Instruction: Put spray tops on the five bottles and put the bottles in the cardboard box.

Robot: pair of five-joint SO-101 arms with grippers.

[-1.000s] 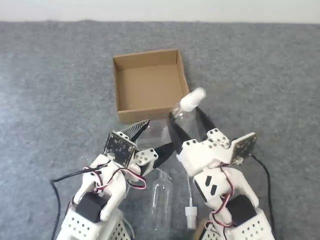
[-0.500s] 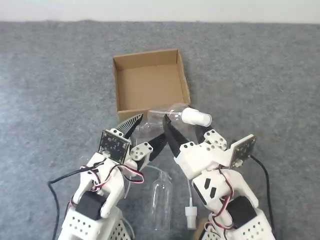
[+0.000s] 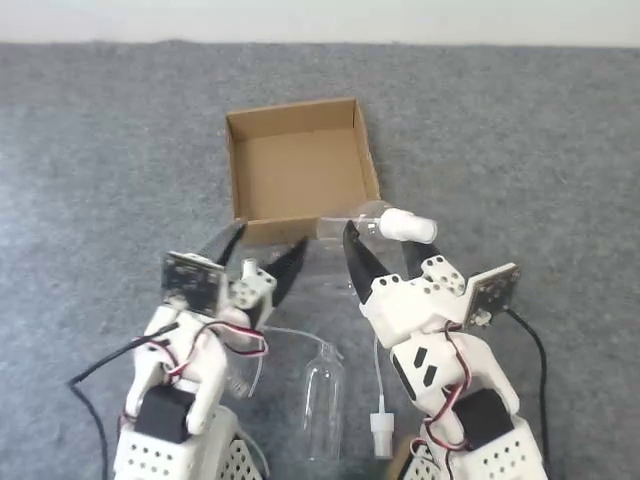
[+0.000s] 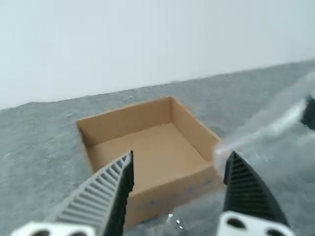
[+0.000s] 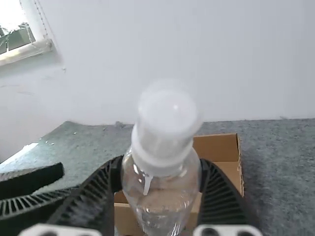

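Since a moment ago the left gripper (image 3: 257,255) has drawn back to its own side, and the bottle has swung from nearly upright to lying crosswise. Now the right gripper (image 3: 383,255) has its fingers closed on the capped bottle (image 3: 350,225), one finger on each side of the clear body below the neck. The white spray top (image 3: 405,227) points away from the left arm, and the bottle's base hangs at the near right corner of the cardboard box (image 3: 232,170). From where I stand it looks like the carrying step: this bottle has its top on and only needs to go in. I'd judge the next move has to lift it over the near wall and bring it further in toward the middle before the fingers part. As it hangs, it could catch on the rim or drop outside the corner. The left gripper stands wide apart and holds nothing, just beside the box's near wall, so it could foul the swing if it stays there. Nothing lies inside the box yet. Closer to the arm bases, on the grey carpet (image 3: 520,140), a bare bottle (image 3: 323,395) lies with its neck toward the box. A loose spray top (image 3: 381,425) rests just beside it, so most of the job is still ahead.
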